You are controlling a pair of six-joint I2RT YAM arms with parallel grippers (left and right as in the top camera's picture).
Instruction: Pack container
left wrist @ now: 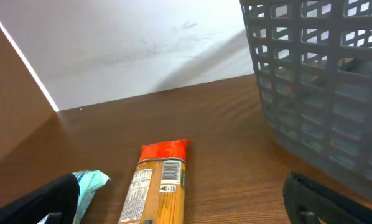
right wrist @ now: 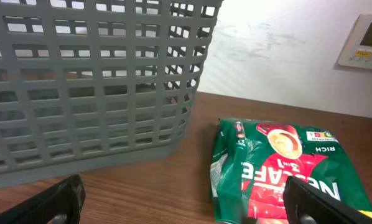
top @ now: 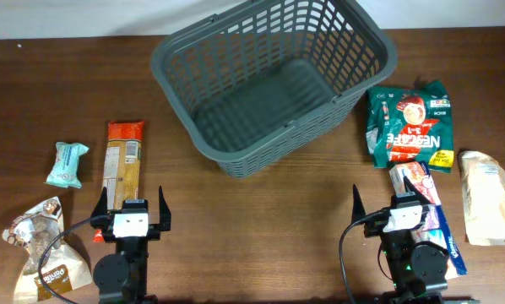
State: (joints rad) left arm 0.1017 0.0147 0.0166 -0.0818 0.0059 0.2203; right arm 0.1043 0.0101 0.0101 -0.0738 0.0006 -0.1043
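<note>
Overhead: left gripper (top: 132, 203) is raised at the table's (top: 261, 219) near edge, left of centre. It points toward the far edge with its jaws spread wide, gripping nothing. Basket (top: 261, 97) stands skewed at the far edge, centre. Right gripper (top: 389, 201) sits at the near edge, right side, in the same pose, jaws spread.

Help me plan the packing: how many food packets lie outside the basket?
6. Left of the basket: a teal packet, a long orange-topped packet, a brown-and-white bag. Right: a green Nescafe bag, a blue-and-pink packet partly under the right arm, a beige pouch. The basket looks empty.
</note>
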